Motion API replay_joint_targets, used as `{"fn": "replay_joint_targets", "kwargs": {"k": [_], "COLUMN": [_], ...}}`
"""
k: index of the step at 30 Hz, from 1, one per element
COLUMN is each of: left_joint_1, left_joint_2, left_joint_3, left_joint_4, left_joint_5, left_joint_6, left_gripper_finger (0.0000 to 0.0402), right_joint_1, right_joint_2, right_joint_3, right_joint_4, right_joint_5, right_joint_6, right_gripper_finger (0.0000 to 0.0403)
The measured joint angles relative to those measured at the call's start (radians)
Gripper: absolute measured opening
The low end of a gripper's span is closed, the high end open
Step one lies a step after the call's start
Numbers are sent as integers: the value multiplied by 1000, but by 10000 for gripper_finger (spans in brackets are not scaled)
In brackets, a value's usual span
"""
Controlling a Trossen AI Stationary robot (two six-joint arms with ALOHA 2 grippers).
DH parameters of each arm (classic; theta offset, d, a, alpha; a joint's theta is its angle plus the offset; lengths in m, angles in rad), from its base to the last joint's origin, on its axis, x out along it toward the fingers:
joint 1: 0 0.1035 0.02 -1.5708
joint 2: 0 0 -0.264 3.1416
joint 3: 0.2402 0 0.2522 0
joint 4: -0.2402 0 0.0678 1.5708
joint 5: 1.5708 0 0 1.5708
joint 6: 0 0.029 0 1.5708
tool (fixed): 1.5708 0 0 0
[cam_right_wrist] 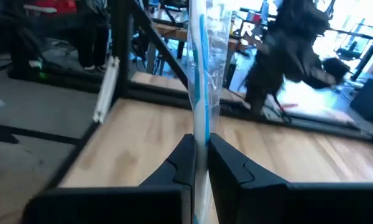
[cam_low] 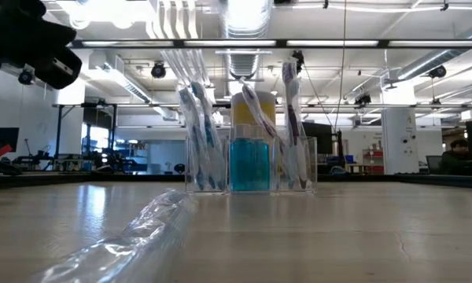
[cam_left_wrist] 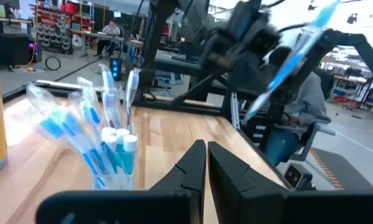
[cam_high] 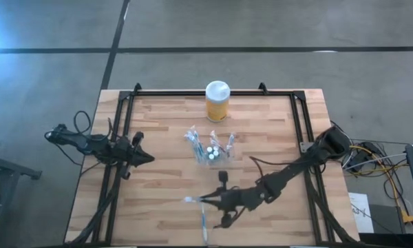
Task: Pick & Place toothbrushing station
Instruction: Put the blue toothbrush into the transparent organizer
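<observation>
A wooden worktop (cam_high: pixel 165 207) seen from above, with a dark robot arm at each side. Near the middle stands the toothbrushing station (cam_high: pixel 210 153), a small clear plastic holder with joined cups. It is upright and holds several wrapped toothbrushes (cam_low: pixel 200 126) that lean outward, plus small blue bottles with white caps (cam_left_wrist: pixel 124 152). Behind it, toward the far edge of the worktop and apart from it, stands a yellow jar with a white lid (cam_high: pixel 217 101).

The right arm reaches across the near part of the worktop. Its pincer (cam_right_wrist: pixel 200 163) is clamped on a blue and white toothbrush in a clear wrapper (cam_right_wrist: pixel 202 93), in front of the holder and apart from it. From table height, a clear wrapper (cam_low: pixel 134 236) lies across the near foreground.

The left arm waits at the left edge of the worktop. Its pincer (cam_left_wrist: pixel 206 163) points toward the holder with its fingers pressed together, holding nothing.
</observation>
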State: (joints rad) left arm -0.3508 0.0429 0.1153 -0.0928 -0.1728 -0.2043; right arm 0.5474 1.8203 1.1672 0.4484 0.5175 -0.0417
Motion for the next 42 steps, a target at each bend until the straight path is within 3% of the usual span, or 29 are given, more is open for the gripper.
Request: {"fn": "replay_joint_targets", "kwargs": {"k": [6,12,17,23,29,42], "left_joint_1": [0,2,3,3,3,7], "left_joint_2": [16,81,187,340,482,829], "left_joint_3": [-45,-57,-43,-4,37,250], "left_joint_4": [111,230,411,450,564,613], "left_joint_5": [42,-10,-37,21,-6,-61], "left_joint_6": [30,122,186,182,192,211], "left_gripper_finger": [21,36,83,155,213,273], "right_joint_1": [-58,-157,-225,-261,-270,-294], "right_joint_2": [-3,-2,-1,7,29,41], "right_joint_3": [-284,-411,-429,-424,-411,-388], "right_joint_4": [444,648,663,660,657,658], "right_joint_5": [-15,-140,-177,-256,-252,-245], "right_joint_6": [-4,4,24,41,11,-3], "right_gripper_finger": [18,18,20,22,22,23]}}
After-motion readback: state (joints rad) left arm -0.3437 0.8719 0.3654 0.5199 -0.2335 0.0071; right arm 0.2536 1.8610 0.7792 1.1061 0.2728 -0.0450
